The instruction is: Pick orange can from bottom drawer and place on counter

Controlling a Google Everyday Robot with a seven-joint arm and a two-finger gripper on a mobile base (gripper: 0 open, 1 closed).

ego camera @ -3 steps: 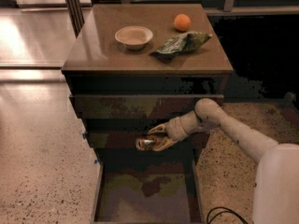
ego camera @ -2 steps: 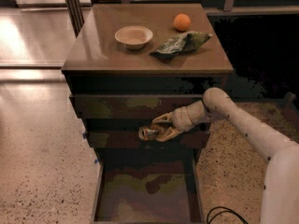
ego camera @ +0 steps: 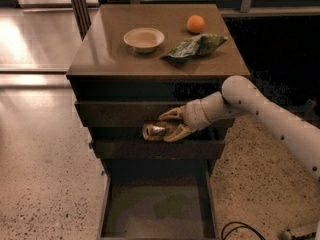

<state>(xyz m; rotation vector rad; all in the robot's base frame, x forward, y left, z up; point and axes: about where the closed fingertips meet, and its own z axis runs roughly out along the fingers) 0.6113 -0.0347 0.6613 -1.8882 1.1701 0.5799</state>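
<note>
Clasping the orange can (ego camera: 155, 131) crosswise, silvery end facing left, with the gripper (ego camera: 169, 126) closed tight around it just in front of the two upper drawer fronts (ego camera: 120, 113). Hanging in mid-air above the pulled-out bottom drawer (ego camera: 106, 204), below the counter (ego camera: 105, 54). Sitting on top: bowl (ego camera: 144, 38), round orange fruit (ego camera: 196, 23), green snack bag (ego camera: 196, 46).

A speckled beige floor (ego camera: 40, 184) is seen around a dark wooden drawer cabinet (ego camera: 115, 115). Beyond the cabinet's left edge, a smoother glossy floor strip (ego camera: 30, 39) is lit by a bright reflection. A dark post (ego camera: 80, 6) is set behind the rear left corner. The space past the right edge is left in deep shadow. A black cable (ego camera: 239, 229) is laid on the floor at the lower right. The gripper (ego camera: 167, 129) is held before the top drawer front.
</note>
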